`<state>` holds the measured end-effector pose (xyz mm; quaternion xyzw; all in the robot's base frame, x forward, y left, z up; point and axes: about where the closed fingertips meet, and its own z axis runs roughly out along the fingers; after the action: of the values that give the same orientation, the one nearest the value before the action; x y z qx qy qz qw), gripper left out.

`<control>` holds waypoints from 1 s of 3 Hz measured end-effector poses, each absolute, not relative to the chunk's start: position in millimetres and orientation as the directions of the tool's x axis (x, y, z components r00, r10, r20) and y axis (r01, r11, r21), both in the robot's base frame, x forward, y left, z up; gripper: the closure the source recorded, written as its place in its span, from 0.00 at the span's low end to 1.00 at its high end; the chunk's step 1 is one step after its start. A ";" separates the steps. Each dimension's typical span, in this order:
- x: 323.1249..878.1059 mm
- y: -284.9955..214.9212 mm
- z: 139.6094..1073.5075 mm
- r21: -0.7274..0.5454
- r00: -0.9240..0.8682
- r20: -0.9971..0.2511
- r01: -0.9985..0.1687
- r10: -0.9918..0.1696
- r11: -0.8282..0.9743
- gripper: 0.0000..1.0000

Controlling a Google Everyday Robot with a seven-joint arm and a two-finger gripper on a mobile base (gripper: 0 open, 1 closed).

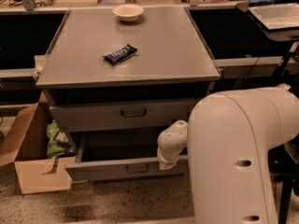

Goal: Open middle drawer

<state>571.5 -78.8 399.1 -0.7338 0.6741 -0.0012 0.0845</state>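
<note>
Your white arm [238, 157] fills the near right. Its gripper [165, 164] sits at the front top edge of the middle drawer [107, 169], which stands pulled out low on the cabinet. You cannot tell whether the gripper is open or closed. Farther back, the cabinet top [159, 55] carries a snack bar [120, 53], then a bowl [128, 12].

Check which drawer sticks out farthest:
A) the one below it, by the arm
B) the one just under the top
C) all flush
A: the middle drawer juts well forward of the drawer above, with its inside exposed. The hand sits at its front's top edge, right of the handle.
</note>
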 end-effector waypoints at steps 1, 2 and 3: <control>571.5 -78.8 399.2 -0.126 0.091 -0.112 -0.989 -0.989 -0.077 0.83; 571.5 -78.8 399.2 -0.126 0.091 -0.112 -0.989 -0.989 -0.077 0.54; 571.5 -78.8 399.2 -0.126 0.091 -0.112 -0.989 -0.989 -0.077 0.29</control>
<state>571.5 -78.8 399.2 -0.7338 0.6741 -0.0011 0.0845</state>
